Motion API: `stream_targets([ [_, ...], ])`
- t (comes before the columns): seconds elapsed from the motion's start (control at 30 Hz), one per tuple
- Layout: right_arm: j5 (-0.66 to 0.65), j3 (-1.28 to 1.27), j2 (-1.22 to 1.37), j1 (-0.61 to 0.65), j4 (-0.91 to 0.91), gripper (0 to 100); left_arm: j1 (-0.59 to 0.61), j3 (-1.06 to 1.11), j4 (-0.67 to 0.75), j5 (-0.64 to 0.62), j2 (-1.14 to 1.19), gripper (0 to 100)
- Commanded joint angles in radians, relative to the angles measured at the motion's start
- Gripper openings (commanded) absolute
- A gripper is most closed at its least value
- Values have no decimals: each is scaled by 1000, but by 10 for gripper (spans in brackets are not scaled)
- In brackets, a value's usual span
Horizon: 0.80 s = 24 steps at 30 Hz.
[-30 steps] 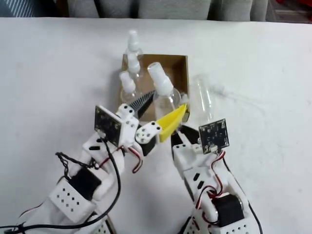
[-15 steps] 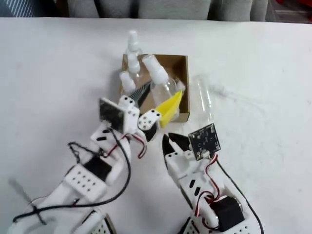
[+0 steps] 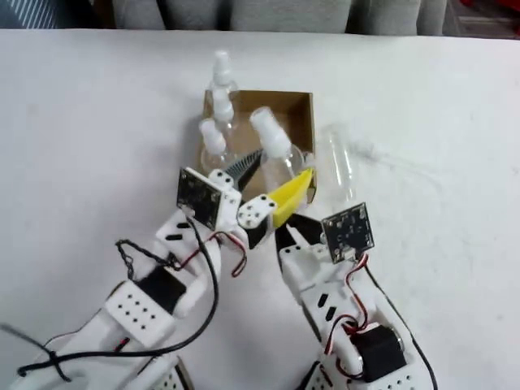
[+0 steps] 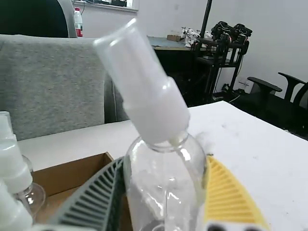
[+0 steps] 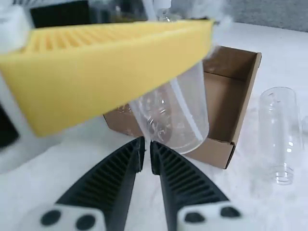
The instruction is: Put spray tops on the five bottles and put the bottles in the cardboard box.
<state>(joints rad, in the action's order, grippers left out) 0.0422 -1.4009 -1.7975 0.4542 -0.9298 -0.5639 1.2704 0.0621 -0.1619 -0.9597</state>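
My left gripper [image 3: 280, 168], one finger grey and one yellow, is shut on a clear bottle [image 3: 280, 158] with a white spray top [image 3: 268, 132], held tilted over the near part of the cardboard box [image 3: 296, 106]. In the left wrist view the bottle [image 4: 166, 187] sits between the grey finger [image 4: 96, 202] and the yellow finger [image 4: 231, 197]. Three capped bottles [image 3: 218, 106] stand along the box's left side. An uncapped bottle [image 3: 337, 166] lies on the table right of the box. My right gripper [image 3: 291, 230] is shut and holds nothing, just in front of the box [image 5: 231, 96].
The white table [image 3: 97, 122] stretches wide to the left and right of the box. A small clear part [image 3: 370, 150] lies beside the uncapped bottle [image 5: 279, 130]. Both arms crowd the near middle. Grey chairs stand behind the far edge.
The left gripper carried the capped bottle a little toward the box's far left, then back to the right. The right gripper drew back from the bottle, then edged forward again.
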Motion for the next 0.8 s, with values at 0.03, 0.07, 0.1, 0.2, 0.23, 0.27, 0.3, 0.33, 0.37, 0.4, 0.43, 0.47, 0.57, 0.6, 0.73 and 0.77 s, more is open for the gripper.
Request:
stream_targets([
  [0.03, 11, 3, -2, -31, 39, 17, -27, -3, -87, -6, -108, 20],
  [0.07, 11, 3, -2, -31, 36, 17, -25, -3, -87, -6, -110, 20],
  [0.1, 11, 3, -2, -31, 35, 17, -24, -3, -86, -6, -110, 20],
  [0.2, 11, 15, -5, -30, -15, 17, -18, -3, -80, -9, -108, 20],
  [0.23, 11, 31, -5, -30, -48, 17, -18, -5, -80, -8, -108, 20],
  [0.27, 11, 49, -5, -30, -84, 17, -16, -8, -80, -6, -108, 20],
  [0.3, 11, 61, -5, -36, -113, 17, -13, -11, -78, -6, -108, 20],
  [0.33, 8, 69, -5, -41, -133, 17, -2, -12, -78, -6, -108, 20],
  [0.37, 3, 69, -5, -48, -142, 17, 5, -17, -68, -6, -108, 20],
  [0.4, 3, 66, -4, -68, -147, 17, 16, -23, -51, -6, -105, 20],
  [0.43, 3, 66, -4, -96, -147, 17, 31, -31, -34, -6, -97, 20],
  [0.47, 3, 64, -4, -130, -147, 17, 45, -44, -18, -6, -81, 20],
  [0.57, 3, 37, -2, -245, -143, 17, 85, -118, 11, -6, 19, 20],
  [0.6, 2, 18, -2, -278, -140, 17, 94, -150, 17, -6, 65, 20],
  [0.73, 2, -44, -2, -392, -140, 17, 114, -272, 63, -6, 249, 20],
  [0.77, 0, -57, -2, -418, -140, 17, 114, -301, 84, -6, 294, 20],
])
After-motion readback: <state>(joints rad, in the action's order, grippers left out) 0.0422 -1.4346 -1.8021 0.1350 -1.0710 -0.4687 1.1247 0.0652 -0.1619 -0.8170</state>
